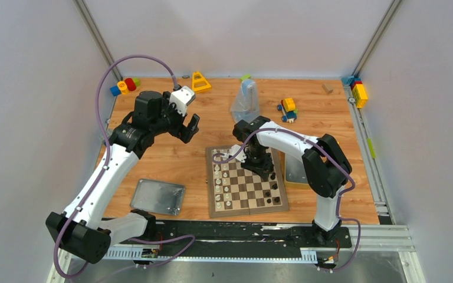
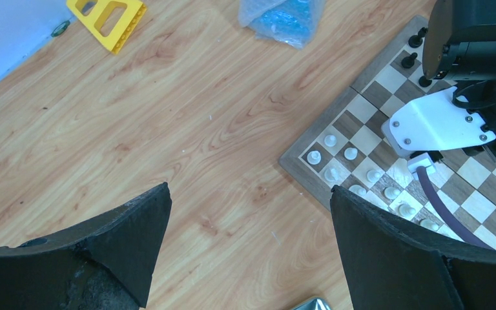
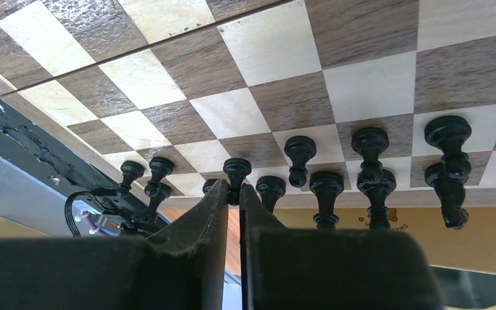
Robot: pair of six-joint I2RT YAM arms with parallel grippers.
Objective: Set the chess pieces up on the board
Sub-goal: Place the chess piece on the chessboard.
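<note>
The board [image 1: 250, 191] lies flat on the wooden table [image 1: 177, 165], just in front of the 2 arm bases and nearer the right one. White pieces [image 1: 224, 183] stand along its left edge, and black pieces [image 3: 369, 142] stand along its right edge.

The right gripper [image 3: 234, 187] is down over the black side of the board. Its jaws are almost closed, and we see them pinching 1 black pawn [image 3: 237, 168] that is in line with the other pawns near the board's edge.

The left gripper [image 2: 250, 194] hangs above bare table to the left of the board, with its jaws spread wide and nothing between them.

A metal tray [image 1: 158, 196] lies left of the board. A plastic bag [image 1: 246, 100] and a yellow block [image 1: 200, 81] sit toward the back.
</note>
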